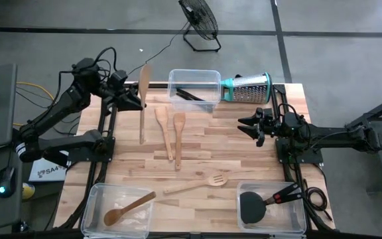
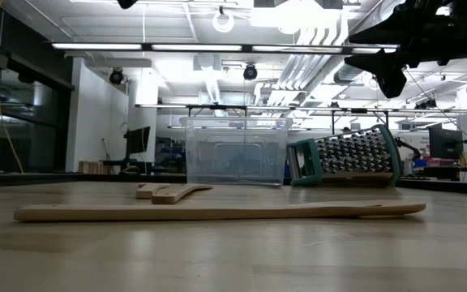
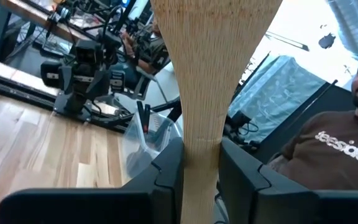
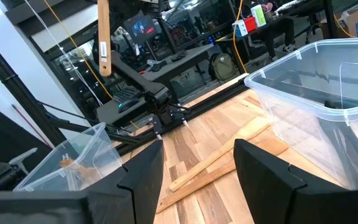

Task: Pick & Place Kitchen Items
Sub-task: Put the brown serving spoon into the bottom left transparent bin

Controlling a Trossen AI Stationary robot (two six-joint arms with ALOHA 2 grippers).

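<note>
My left gripper [image 1: 138, 101] is at the table's far left, shut on a long pale wooden spatula [image 1: 143, 106] held up off the table. The spatula's wide blade [image 3: 213, 56] points up. Its handle end [image 4: 104, 43] points down. On the boards lie two more wooden spatulas [image 1: 164, 130] [image 1: 178, 137] and a slotted wooden fork [image 1: 196, 184]. My right gripper [image 1: 247, 126] waits open at the right, nothing between its fingers [image 4: 145, 180]. My left gripper pinches the spatula's neck [image 3: 201, 146], just where the blade narrows into the handle, between its two fingers [image 3: 169, 171]. The fingers come level from the table's left and lie across the spatula. The spatula is lifted clear of the table.
A clear bin [image 1: 194, 89] with thin black tools stands at the far edge, beside the steel grater [image 1: 247, 87]. The near-left bin [image 1: 105, 219] holds a wooden spoon [image 1: 128, 207]. The near-right bin [image 1: 294, 216] holds a black spatula [image 1: 254, 206]. A person [image 3: 334, 149] sits at the table's near side.
</note>
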